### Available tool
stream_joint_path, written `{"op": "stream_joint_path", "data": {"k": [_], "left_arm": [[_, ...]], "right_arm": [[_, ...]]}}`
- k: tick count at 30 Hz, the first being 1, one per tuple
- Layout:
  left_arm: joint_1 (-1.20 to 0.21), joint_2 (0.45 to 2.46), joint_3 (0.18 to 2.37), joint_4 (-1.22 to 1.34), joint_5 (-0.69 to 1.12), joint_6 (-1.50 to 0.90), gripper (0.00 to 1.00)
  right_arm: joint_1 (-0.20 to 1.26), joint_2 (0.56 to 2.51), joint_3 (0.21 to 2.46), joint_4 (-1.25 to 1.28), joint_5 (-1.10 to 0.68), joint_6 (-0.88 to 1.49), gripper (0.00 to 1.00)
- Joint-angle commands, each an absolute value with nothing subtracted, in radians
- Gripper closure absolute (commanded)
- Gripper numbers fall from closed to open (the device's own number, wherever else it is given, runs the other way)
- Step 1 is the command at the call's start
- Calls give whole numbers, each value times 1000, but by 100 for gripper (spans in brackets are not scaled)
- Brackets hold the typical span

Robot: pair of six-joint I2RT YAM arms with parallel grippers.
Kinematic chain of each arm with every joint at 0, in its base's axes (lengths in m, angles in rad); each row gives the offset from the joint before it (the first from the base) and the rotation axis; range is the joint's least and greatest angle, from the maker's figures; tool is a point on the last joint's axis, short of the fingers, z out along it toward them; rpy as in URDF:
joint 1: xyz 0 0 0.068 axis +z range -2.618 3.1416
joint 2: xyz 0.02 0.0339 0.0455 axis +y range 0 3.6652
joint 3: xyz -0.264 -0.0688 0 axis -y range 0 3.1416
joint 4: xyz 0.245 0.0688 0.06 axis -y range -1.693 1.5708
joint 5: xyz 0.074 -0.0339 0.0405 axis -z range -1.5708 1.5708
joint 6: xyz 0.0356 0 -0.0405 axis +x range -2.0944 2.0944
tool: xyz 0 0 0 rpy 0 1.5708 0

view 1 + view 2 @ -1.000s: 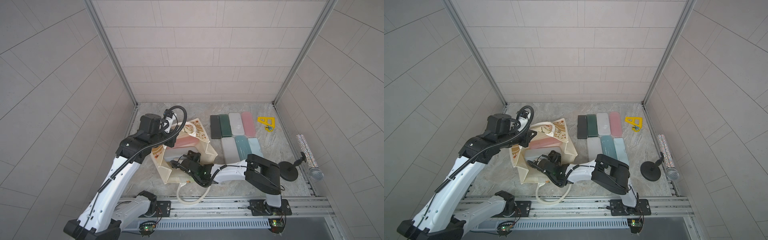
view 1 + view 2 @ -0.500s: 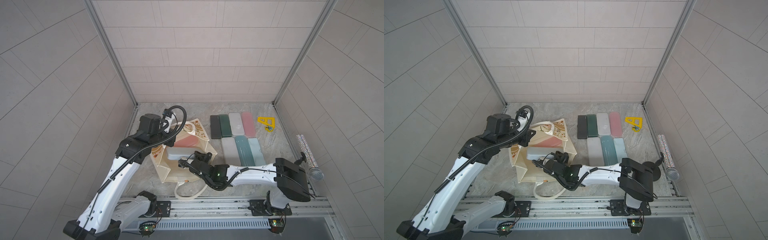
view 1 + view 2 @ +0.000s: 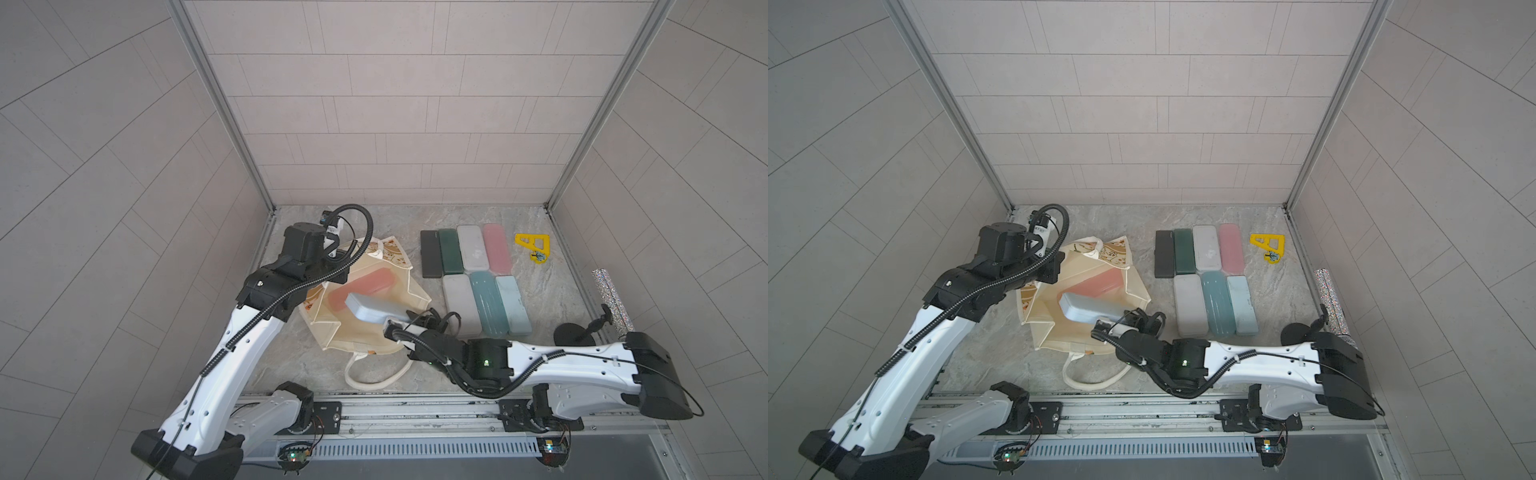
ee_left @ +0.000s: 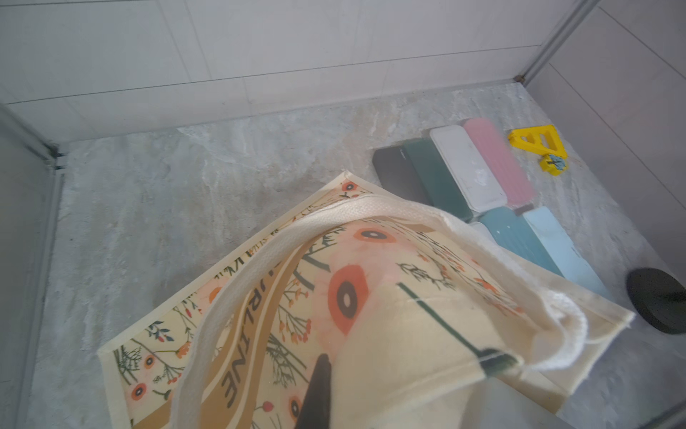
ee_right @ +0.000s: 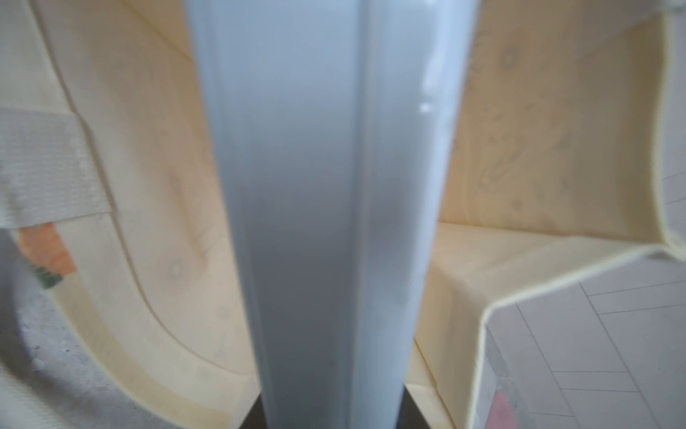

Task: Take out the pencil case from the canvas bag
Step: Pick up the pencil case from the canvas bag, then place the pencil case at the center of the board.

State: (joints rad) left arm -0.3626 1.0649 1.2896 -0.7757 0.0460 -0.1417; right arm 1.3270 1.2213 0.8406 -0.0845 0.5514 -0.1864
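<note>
Along the front edge of the surface (image 3: 291, 357), your right arm (image 3: 573, 359) now lies stretched out. A second ago it was folded tight, with its hand down in the bag. A loop of rope handle (image 3: 374, 376) trails on the surface just in front of the canvas bag (image 3: 357, 343), which sits on the left half.

The right hand (image 3: 392, 326) is clamped on one end of a pale blue pencil case (image 3: 368, 309), and that is the change. The case has come up off the bag's floor and hangs at a slant over the open mouth, with its free end pointing toward the left edge.

The right wrist view shows the case (image 5: 326, 185) running straight out from the jaws, with the bag's cream inside on both sides of it. It looks raised but not yet clear of the rim. A pink case (image 3: 365, 282) lies inside the bag beyond it.

Farther back, the left hand (image 4: 326, 393) is closed on the bag's printed cloth and holds the far wall up, as it did a second ago. That keeps the mouth open.

Toward the far edge on the right half, seven cases (image 3: 473, 274) lie in two tidy rows beside a yellow triangle (image 3: 534, 245).

The lift looks done. What remains for you is to carry the case sideways off the bag and set it down.
</note>
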Motion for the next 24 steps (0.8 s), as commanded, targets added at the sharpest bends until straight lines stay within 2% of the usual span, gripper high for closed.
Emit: {"op": "stream_joint_path", "data": {"k": [1,7,12,18,24], "left_arm": [[-356,1077,1304,-804,-175,-192,100],[-347,1054,1288,-798,-281,-223,100],[-340,1010,1275,-798,-383,-227,100],[-334,966,1256,-789,-425,-229,100],[-334,944,1240,-772,-397,-225,100]], "right_arm": [[1328,1099,797,-75,517,18,66],[1292,1015,736,-125,505,235,67],[1218,1039,756,-253,496,401,67],[1104,1169,868,-522,451,628,68],[1071,1369,1015,-750,409,735,67]]}}
